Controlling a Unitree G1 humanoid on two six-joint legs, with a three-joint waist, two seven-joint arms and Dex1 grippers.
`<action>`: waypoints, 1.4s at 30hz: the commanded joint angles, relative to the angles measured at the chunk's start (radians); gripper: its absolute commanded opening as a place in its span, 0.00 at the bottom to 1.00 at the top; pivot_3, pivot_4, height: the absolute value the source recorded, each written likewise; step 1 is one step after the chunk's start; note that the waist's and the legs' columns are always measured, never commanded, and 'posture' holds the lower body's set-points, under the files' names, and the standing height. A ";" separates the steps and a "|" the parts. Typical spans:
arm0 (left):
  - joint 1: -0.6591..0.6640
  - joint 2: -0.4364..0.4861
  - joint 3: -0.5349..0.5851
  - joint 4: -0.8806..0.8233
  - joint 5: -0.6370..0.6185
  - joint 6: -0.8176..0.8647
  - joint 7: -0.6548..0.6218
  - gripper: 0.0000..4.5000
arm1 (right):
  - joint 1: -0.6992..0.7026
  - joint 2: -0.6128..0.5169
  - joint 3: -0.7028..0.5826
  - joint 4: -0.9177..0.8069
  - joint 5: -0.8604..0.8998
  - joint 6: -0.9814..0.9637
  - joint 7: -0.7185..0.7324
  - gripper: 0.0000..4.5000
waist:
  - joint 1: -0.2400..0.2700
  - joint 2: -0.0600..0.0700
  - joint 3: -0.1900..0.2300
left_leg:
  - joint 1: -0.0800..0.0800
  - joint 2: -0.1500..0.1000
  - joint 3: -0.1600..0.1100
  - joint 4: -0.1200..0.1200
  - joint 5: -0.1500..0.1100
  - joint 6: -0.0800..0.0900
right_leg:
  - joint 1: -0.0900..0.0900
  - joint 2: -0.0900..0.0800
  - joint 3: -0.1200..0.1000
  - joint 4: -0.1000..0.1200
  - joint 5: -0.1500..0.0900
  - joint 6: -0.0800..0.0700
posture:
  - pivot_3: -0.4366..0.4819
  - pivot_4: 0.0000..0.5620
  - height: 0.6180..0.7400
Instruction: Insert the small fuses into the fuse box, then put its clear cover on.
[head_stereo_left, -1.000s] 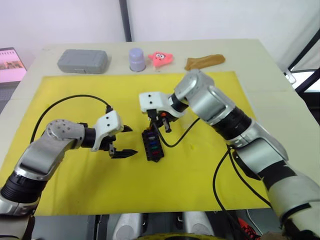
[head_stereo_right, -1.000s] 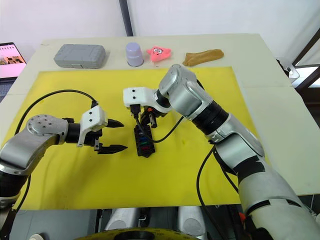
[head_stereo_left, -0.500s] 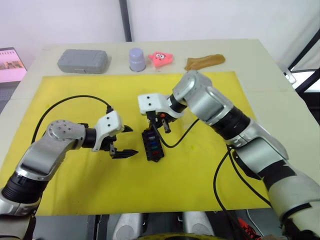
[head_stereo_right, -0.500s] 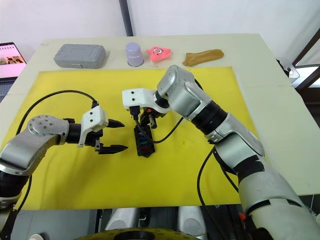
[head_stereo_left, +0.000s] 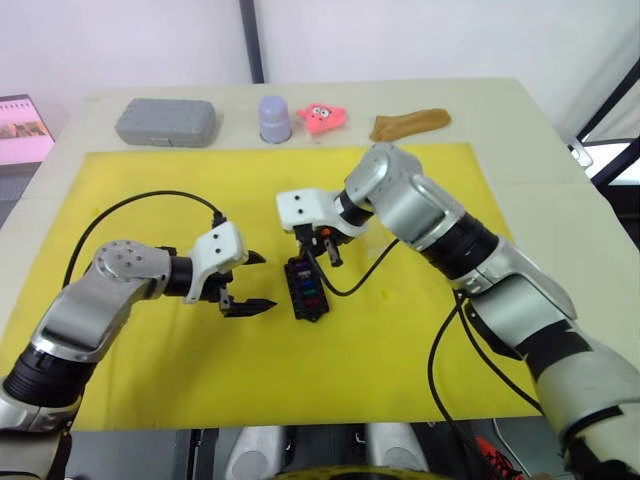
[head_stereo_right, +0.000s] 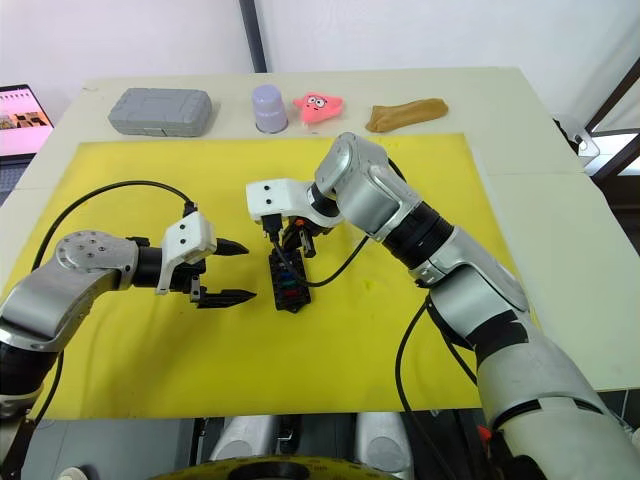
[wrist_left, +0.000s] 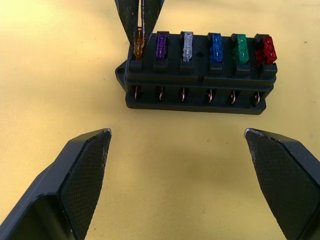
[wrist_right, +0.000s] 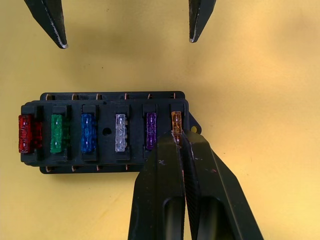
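Nothing has visibly shifted over the last second: the right gripper (wrist_right: 176, 136) stays clenched on the orange fuse (wrist_right: 176, 121) at the end slot of the fuse box (head_stereo_right: 287, 282), its fingers hiding that fuse's lower part. Beside it sit the purple, clear-grey, blue, green and red fuses (wrist_left: 214, 47), and the left gripper (head_stereo_left: 254, 281) hovers released just beside the box on the yellow mat (head_stereo_left: 400, 350); no writing is legible.

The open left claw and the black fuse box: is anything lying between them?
No. In the left wrist view, only bare yellow mat separates the left claw from the fuse box.
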 joint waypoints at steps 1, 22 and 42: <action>-0.003 0.010 0.020 -0.022 -0.001 -0.005 -0.003 1.00 | -0.015 -0.002 -0.016 -0.022 -0.007 -0.007 -0.011 0.00 | 0.000 0.000 0.000 | 0.000 0.000 0.000 0.000 0.000 0.000 | 0.000 0.000 0.000 0.000 0.000 0.000 | 0.48 0.27 0.92; -0.006 0.010 0.021 -0.019 0.000 -0.007 -0.003 1.00 | -0.045 -0.044 -0.077 -0.100 0.046 0.006 0.017 0.22 | 0.001 0.000 0.000 | -0.001 0.000 0.000 0.000 0.000 0.000 | 0.000 0.000 0.000 0.000 0.000 0.000 | 0.48 0.27 0.92; -0.020 0.014 0.026 0.015 0.005 -0.018 -0.010 1.00 | 0.245 0.014 -0.301 -0.036 0.226 -0.293 -0.138 0.01 | 0.001 0.000 0.000 | 0.000 0.000 0.000 0.000 0.000 0.000 | 0.000 0.000 0.000 0.000 0.000 0.000 | 0.48 0.27 0.92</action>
